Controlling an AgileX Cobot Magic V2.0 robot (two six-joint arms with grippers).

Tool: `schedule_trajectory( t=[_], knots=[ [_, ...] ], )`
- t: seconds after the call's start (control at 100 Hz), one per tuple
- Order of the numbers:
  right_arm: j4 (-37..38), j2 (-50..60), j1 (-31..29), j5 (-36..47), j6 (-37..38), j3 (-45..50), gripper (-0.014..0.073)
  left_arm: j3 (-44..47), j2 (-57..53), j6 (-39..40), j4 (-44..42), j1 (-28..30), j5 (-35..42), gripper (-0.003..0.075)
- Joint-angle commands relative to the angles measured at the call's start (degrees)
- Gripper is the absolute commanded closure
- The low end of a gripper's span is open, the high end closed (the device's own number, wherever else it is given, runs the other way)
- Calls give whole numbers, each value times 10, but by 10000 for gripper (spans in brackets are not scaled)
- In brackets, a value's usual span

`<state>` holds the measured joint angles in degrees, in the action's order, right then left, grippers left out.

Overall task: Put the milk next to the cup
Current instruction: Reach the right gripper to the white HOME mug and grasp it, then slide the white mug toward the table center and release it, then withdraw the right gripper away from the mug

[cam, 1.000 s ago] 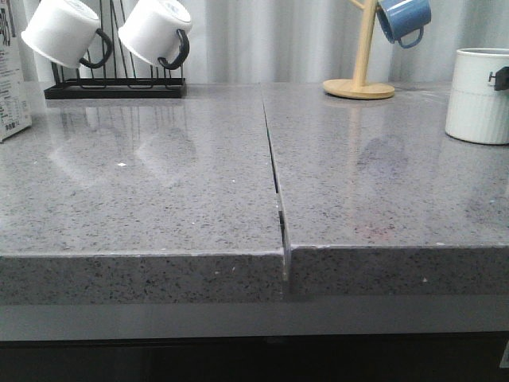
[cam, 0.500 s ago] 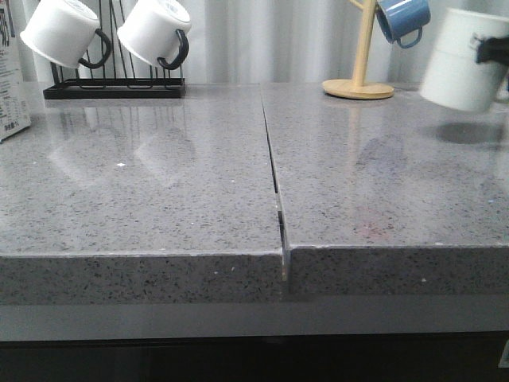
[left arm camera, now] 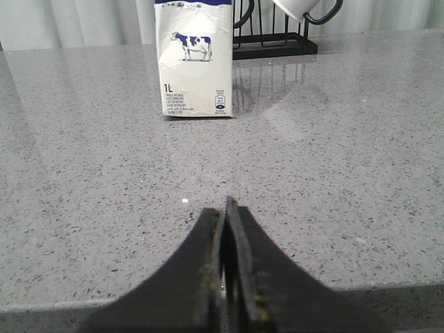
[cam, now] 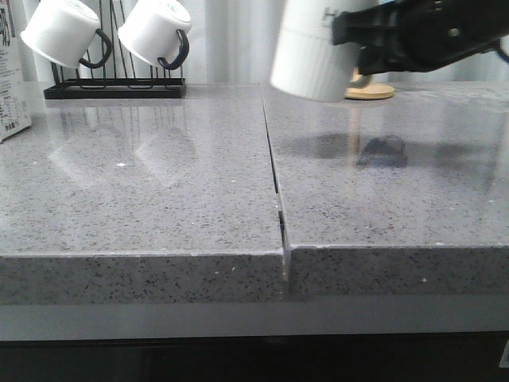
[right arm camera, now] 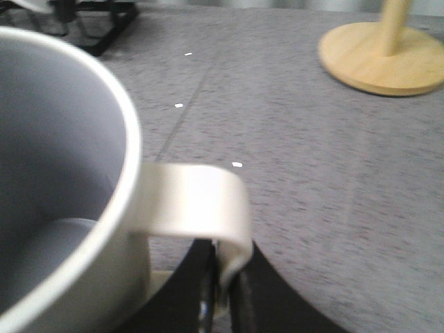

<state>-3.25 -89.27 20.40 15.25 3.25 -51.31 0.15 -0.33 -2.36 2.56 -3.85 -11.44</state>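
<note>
The cup (cam: 314, 48), a large white mug with a ribbed lower half, hangs in the air over the back middle of the counter. My right gripper (cam: 350, 36) is shut on its white handle (right arm camera: 208, 201); the mug's open mouth (right arm camera: 48, 173) fills the left part of the right wrist view. The milk (left arm camera: 194, 59), a white carton with a cow picture, stands upright at the far left; only its edge (cam: 12, 87) shows in the front view. My left gripper (left arm camera: 227, 215) is shut and empty, low over the counter, well short of the carton.
A black rack (cam: 115, 83) holds two small white mugs with black handles (cam: 64, 32) at the back left. A wooden mug tree base (cam: 370, 91) stands at the back right behind the right arm. A seam (cam: 274, 175) splits the grey counter (cam: 159, 199).
The right gripper has lifted the cup off the counter at the far right and carried it left, up to the back middle. The milk has not moved.
</note>
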Motion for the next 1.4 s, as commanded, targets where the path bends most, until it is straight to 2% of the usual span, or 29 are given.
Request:
schedule_trajectory(
  t=[0.0,0.17,0.31,0.65,0.84,1.05,1.15,1.32,1.39],
  knots=[
    [3,-3,13,34,-8,-41,629,21,-18,5,3,2,46,741],
    [3,-46,17,21,-8,-66,626,21,-18,5,3,2,46,741],
    [3,-65,17,21,-9,-66,579,21,-18,5,3,2,46,741],
    [3,-69,17,-7,-8,-66,308,21,-18,5,3,2,46,741],
    [3,-39,17,-68,-8,-52,303,21,-18,5,3,2,46,741],
    [3,37,17,-46,-8,26,305,21,-18,5,3,2,46,741],
    [3,86,17,-45,-8,70,343,21,-18,5,3,2,46,741],
    [3,194,17,-55,-8,145,582,21,-18,5,3,2,46,741],
    [3,242,17,-64,-8,172,650,21,-18,5,3,2,46,741]
  ],
)
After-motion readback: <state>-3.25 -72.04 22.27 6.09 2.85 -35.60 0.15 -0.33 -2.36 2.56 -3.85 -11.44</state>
